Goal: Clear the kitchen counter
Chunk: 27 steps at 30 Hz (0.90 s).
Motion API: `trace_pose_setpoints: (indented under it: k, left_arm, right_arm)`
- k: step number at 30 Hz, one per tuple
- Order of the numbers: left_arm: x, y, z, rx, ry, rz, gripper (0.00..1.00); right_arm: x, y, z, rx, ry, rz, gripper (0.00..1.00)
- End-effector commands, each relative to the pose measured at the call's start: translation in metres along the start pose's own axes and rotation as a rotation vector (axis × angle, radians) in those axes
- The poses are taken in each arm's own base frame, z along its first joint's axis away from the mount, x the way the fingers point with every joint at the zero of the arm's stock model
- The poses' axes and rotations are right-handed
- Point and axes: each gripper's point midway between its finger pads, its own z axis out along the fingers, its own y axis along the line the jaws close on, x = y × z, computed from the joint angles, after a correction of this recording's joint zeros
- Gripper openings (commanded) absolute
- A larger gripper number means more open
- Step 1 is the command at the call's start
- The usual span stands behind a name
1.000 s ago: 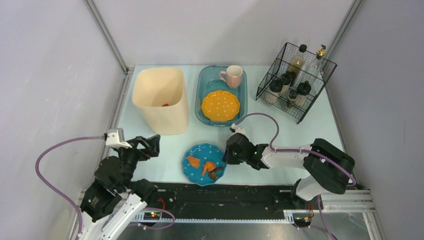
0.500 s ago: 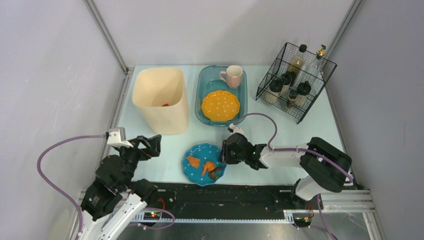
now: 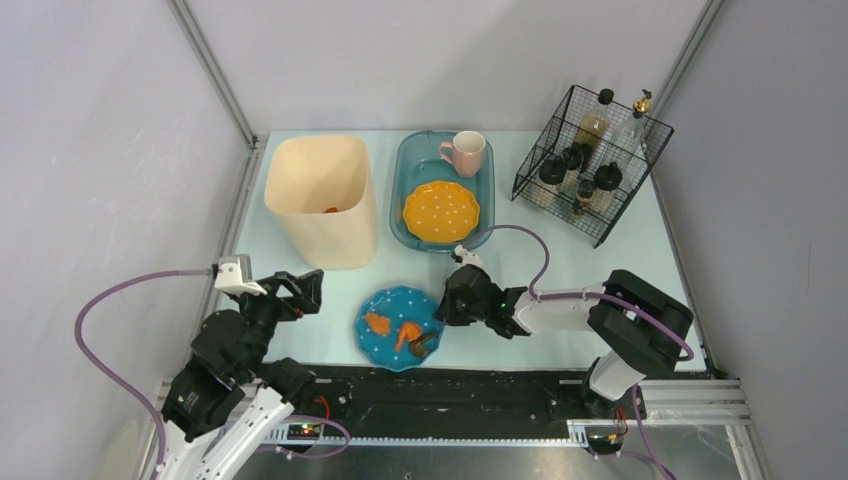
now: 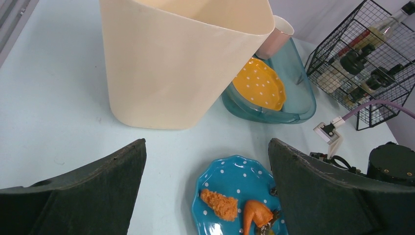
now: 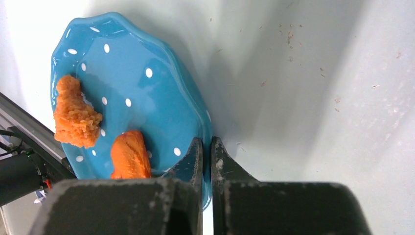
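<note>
A blue dotted plate (image 3: 400, 303) holding a breaded orange piece (image 5: 76, 115), an orange chunk (image 5: 129, 155) and dark scraps lies at the front of the kitchen counter (image 3: 560, 260). My right gripper (image 3: 445, 308) is shut on the plate's right rim; in the right wrist view the blue plate (image 5: 142, 93) has its edge pinched between the narrow jaws of the right gripper (image 5: 206, 147). My left gripper (image 3: 300, 290) hovers open to the plate's left, holding nothing. In its wrist view the left gripper (image 4: 205, 144) frames the blue plate (image 4: 235, 178).
A tall cream bin (image 3: 322, 200) stands at the back left. Beside it a teal basin (image 3: 400, 160) holds an orange dotted plate (image 3: 440, 211) and a pink mug (image 3: 466, 153). A black wire basket (image 3: 590, 165) of bottles sits at the back right.
The right gripper moved left, opened briefly and shut on the blue plate's right rim. The plate shifted slightly left. The left arm stayed still.
</note>
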Motion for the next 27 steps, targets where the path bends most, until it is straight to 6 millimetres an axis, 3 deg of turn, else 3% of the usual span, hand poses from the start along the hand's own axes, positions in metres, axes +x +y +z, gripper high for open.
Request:
trace_pose_setpoints:
  k: [1,10,16,27]
  left_arm:
    - [0.003,-0.002,0.003,0.005,0.014,-0.003,0.98]
    - [0.003,-0.002,0.003,0.004,0.014,-0.003,0.98]
    - [0.002,-0.002,0.002,0.005,0.009,-0.006,0.98]
    - [0.0,-0.002,0.0,0.007,-0.003,-0.011,0.98]
  right_arm:
    - [0.019,-0.024,0.004,0.089,0.055,-0.025,0.0]
    - [-0.009,0.006,-0.011,-0.041,0.001,0.023,0.0]
    - [-0.041,0.036,-0.036,-0.171,-0.049,0.058,0.0]
    - [-0.083,0.059,-0.076,-0.297,-0.111,0.101,0.0]
